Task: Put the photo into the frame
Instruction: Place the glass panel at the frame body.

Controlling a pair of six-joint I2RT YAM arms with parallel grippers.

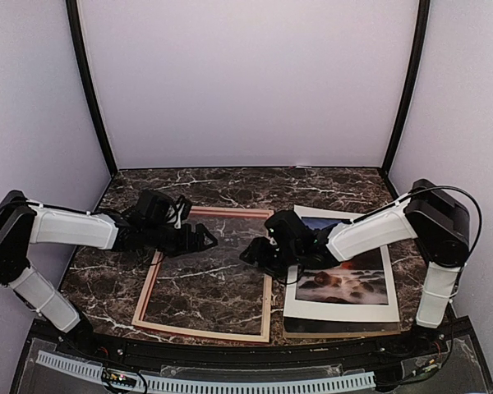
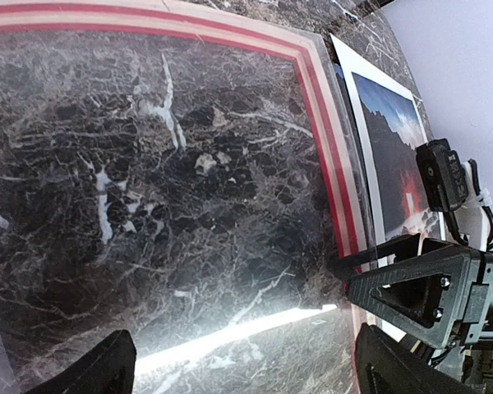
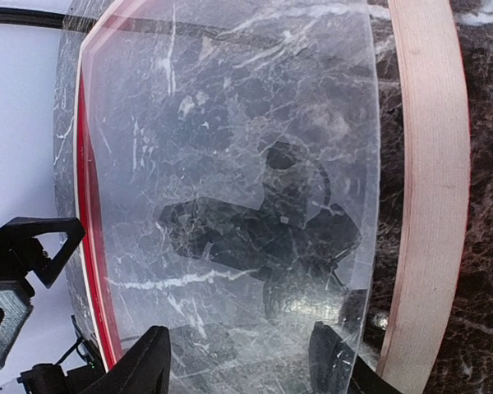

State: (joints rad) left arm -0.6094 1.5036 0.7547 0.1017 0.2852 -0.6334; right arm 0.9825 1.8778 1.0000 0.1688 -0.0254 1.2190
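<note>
The frame (image 1: 204, 331) lies flat on the marble table, pale wood side up; the left wrist view shows its red and pale rail (image 2: 316, 107). A clear pane (image 3: 230, 123) lies over its opening, beside the pale rail (image 3: 427, 164). The photo (image 1: 345, 279), dark rocks with an orange glow, lies to the right of the frame inside a white mat (image 1: 337, 310); its blue end (image 2: 390, 131) shows past the rail. My left gripper (image 1: 207, 240) (image 2: 246, 369) hovers open over the frame's upper middle. My right gripper (image 1: 251, 250) (image 3: 242, 365) is open over the frame's right side, jaws apart above the pane, holding nothing.
A brown board edge (image 1: 337, 332) shows under the mat near the table's front. The two grippers face each other closely over the frame; the right one (image 2: 419, 291) fills the left wrist view's lower right. Dark marble (image 1: 230, 185) runs behind to the lilac walls.
</note>
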